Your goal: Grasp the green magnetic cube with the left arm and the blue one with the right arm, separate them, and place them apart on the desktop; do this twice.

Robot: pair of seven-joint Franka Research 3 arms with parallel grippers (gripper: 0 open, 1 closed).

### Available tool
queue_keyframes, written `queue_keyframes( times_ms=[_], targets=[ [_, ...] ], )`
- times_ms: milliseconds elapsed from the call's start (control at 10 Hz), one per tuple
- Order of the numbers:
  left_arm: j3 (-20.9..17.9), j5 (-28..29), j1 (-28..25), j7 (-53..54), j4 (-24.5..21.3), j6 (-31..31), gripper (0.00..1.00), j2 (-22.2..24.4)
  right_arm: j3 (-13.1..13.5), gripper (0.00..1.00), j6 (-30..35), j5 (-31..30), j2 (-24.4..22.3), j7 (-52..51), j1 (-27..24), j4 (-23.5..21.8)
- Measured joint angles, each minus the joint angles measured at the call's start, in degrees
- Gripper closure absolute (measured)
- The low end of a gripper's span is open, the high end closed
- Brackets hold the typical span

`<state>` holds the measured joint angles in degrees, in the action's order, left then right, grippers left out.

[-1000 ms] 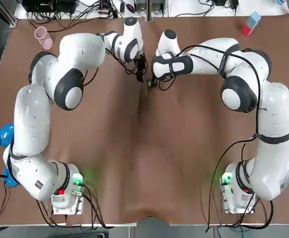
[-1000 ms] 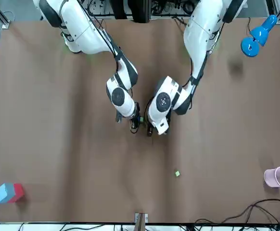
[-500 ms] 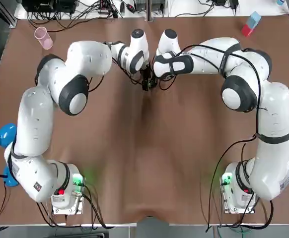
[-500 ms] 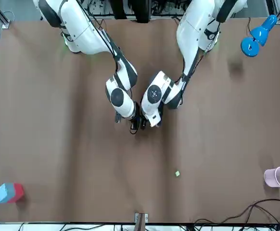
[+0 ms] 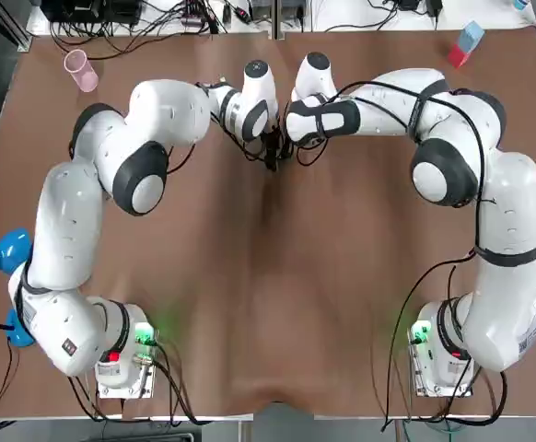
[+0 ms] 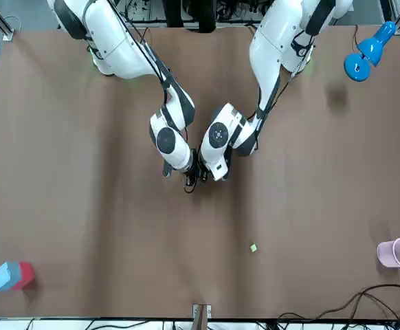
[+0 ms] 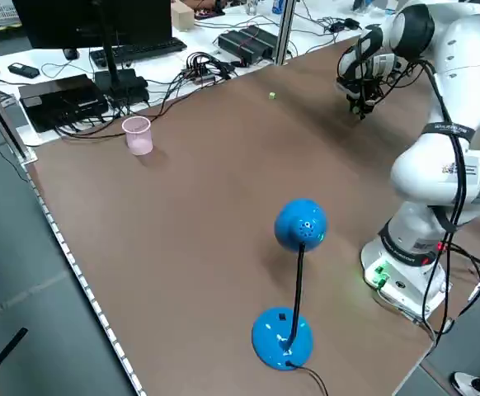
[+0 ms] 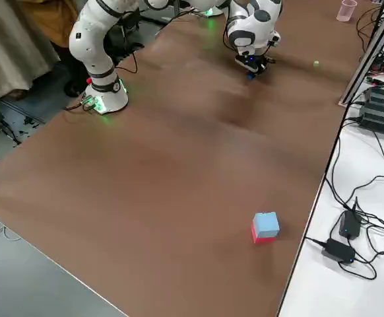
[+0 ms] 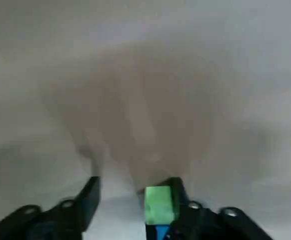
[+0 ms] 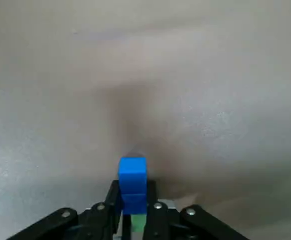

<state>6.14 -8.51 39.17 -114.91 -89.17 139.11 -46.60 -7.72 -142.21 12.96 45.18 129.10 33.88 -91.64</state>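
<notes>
Nearest the robot, two white arms stand on their bases at the near edge of the brown, cloth-like table [image 5: 268, 304]. At the robot's left edge stands one glossy blue desk lamp [image 7: 300, 224] with a round head and a round foot.

Both arms stretch to the middle of the far half of the table. Their hands meet there tip to tip, low over the surface. Between them is a joined pair, stuck face to face: one green magnetic cube [image 9: 159, 204] and one blue magnetic cube [image 10: 133, 172]. The right hand [image 10: 133, 194] is clamped on the blue cube, with its two dark fingers [image 10: 113, 196] pressed to opposite sides. The left hand [image 9: 134, 186] is spread around the green cube. One of its fingers [image 9: 177, 192] lies against the cube, and the other stands off with a clear gap. Whether the pair rests on the table I cannot tell.

Beyond the hands, toward the robot's left, a second small green cube [image 6: 253, 248] lies alone on the bare table.

Farther still, near the far left corner, one pale pink plastic cup [image 6: 396, 253] stands upright with its mouth open. What it holds cannot be made out. Near the far right corner sits one square-edged block [image 8: 264, 228], light blue on top and red below.
</notes>
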Motion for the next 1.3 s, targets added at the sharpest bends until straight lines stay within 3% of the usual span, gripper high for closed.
queue_keyframes(
  times_ms=[400, 1000, 1300],
  targets=[
    [-0.1, 0.0, -0.1, 0.0, 0.2, 0.2, 0.75, 0.0, 0.0, 0.77, 0.1, -0.4, 0.0, 0.0, 0.0, 0.0],
    [-0.1, -0.1, -1.6, 1.3, 0.2, -1.0, 0.76, 0.2, 0.0, 0.77, 0.1, -0.6, 0.0, 0.0, -0.2, 0.0],
    [-0.2, 0.0, -3.8, 6.9, 0.2, -7.6, 0.76, 1.2, 0.0, 0.72, 0.1, -0.7, -0.1, -0.4, -0.4, 0.0]
  ],
)
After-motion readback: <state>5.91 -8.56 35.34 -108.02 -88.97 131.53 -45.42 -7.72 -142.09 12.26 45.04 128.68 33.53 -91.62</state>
